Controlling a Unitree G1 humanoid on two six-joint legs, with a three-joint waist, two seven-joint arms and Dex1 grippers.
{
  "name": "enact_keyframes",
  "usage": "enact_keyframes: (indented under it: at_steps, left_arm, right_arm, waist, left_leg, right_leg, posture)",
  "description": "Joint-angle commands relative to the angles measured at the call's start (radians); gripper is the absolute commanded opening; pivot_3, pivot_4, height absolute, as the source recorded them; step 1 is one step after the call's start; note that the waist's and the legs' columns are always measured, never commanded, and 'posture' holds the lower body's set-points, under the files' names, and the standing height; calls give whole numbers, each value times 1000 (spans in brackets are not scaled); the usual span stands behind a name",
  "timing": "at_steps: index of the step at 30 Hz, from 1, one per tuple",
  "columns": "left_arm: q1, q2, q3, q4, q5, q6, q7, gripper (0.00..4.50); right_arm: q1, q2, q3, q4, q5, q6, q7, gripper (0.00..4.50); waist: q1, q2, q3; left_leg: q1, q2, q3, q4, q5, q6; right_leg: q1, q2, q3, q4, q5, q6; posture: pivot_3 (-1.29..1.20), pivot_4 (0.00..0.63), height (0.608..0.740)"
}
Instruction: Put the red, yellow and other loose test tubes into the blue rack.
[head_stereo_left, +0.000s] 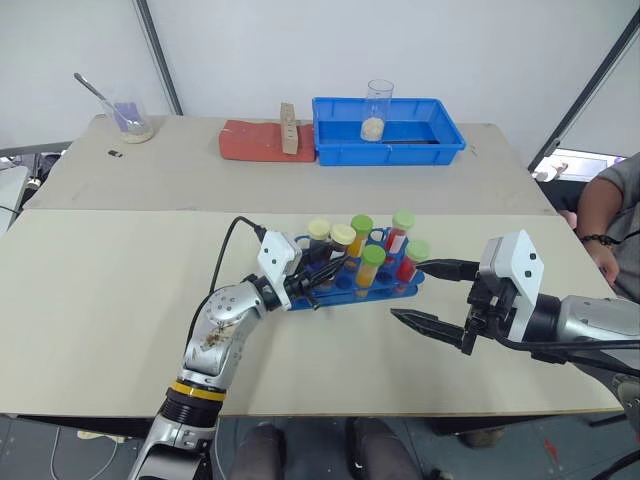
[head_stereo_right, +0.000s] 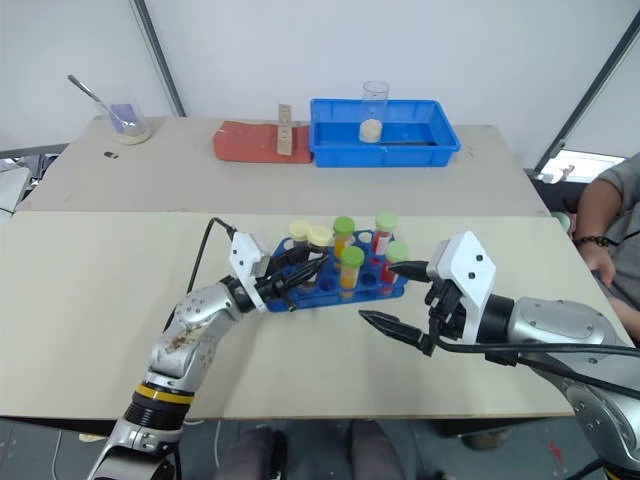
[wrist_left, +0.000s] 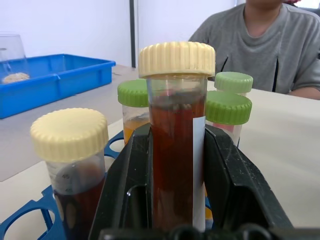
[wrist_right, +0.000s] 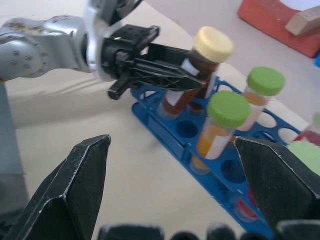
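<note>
The left gripper (wrist_right: 187, 75) clamped a cream-capped brown tube (wrist_left: 175, 150) just over the blue rack (head_stereo_left: 395, 290) (other tubes already seated). Lowering it straight would avoid neighbours. The right gripper (head_stereo_left: 425, 292) waited wide beside the rack.

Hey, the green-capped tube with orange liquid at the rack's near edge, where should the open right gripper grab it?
Grip the orange tube just under its cap, coming from the near side. It stands nearly upright in the rack, its lower part sunk in a hole, and other tubes crowd behind it.
</note>
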Motion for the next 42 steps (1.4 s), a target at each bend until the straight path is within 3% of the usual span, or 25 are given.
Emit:
enact_keyframes:
  at_steps: [1, 10, 17, 18, 26, 32, 36, 42]
  left_arm:
    - [33, 4, 9, 2, 26, -24, 24, 908]
    - [83, 13, 0, 22, 52, -95, 30, 908]
    - [107, 51, 14, -7, 31, -77, 1, 4207]
    - [112, 61, 19, -20, 25, -69, -5, 4466]
    - [183, 391, 149, -262, -53, 134, -131, 4466]
    - [336, 621, 381, -399, -83, 291, -155, 4466]
    - [473, 680, 510, -453, -84, 334, -184, 4466]
    - [520, 673, 537, -466, -95, 332, -191, 4466]
  right_arm:
    - [-10, 5, -24, -22, -9, -25, -19, 4421]
    - [-13, 5, -30, -10, -16, -16, -32, 4421]
    - [-3, -21, -34, 5, -9, -14, 11, 4421]
    - [-2, -24, -33, 8, -13, -17, 17, 4421]
    - [-7, -86, -19, 76, -81, -104, 169, 4421]
    - [40, -199, -78, 232, -166, -249, 419, 4421]
    - [53, -262, -95, 346, -226, -326, 534, 4421]
    - [5, -264, -74, 410, -258, -370, 570, 4421]
  waist:
    - [0, 0, 0]
    - [-4, 0, 0]
    - [1, 0, 0]
    - [2, 0, 0]
    - [0, 0, 0]
    - [-1, 0, 0]
    - [0, 0, 0]
    - [6, 1, 0]
  left_leg:
    - [0, 0, 0, 0, 0, 0]
    - [0, 0, 0, -1, 0, 0]
    - [0, 0, 0, 0, 0, 0]
    - [0, 0, 0, 0, 0, 0]
    - [-1, 1, 0, -2, 0, 0]
    - [-1, 1, 2, -4, 0, 0]
    - [-5, 1, 5, -5, 0, 0]
    - [-6, 2, 5, -5, 0, -1]
  right_leg:
    - [0, 0, 0, 0, 0, 0]
    - [0, 0, 0, 0, -1, -1]
    - [0, 0, 0, 0, -1, -2]
    - [0, 0, 0, -1, -1, -2]
    - [-3, -1, -1, -1, -2, -3]
    - [-6, -3, -2, -2, -3, -4]
    - [-12, -4, -2, -1, -4, -4]
    - [-16, -4, -2, 1, -4, -5]
  posture:
    - [0, 150, 740]
    - [0, 150, 740]
    - [0, 150, 740]
    - [0, 150, 740]
    - [0, 150, 740]
    - [0, 150, 740]
    - [0, 150, 740]
    - [0, 150, 740]
